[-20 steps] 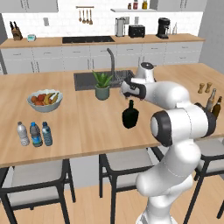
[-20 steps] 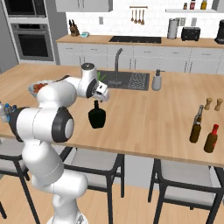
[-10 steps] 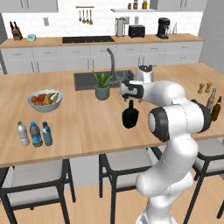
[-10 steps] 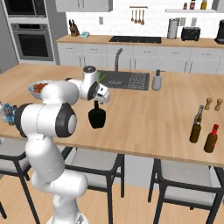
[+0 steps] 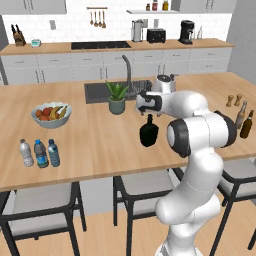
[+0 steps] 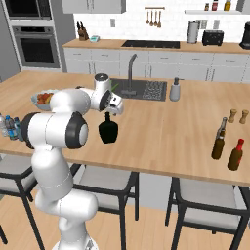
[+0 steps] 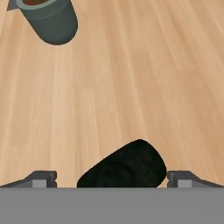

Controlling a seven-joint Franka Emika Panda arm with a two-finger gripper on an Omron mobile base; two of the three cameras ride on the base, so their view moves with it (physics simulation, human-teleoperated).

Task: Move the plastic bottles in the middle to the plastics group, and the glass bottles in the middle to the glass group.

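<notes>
Since a sec ago the arm has swung a bit, hand now sitting right over the black flask w/ the fingers spread wide, one tip each side of the flask top in the hand view, not touching it. Nothing held. Flask upright mid desk, just in front of the potted plant, apart from it. Far left near the desk's front edge: three small water bottles in a tight row, all standing. Fruit bowl behind them, well apart. Over on the right end: two dark bottles standing close together, one w/ a red cap, and two small wooden shakers just behind. Sink w/ tap beyond the plant, soap dispenser beside it.
</notes>
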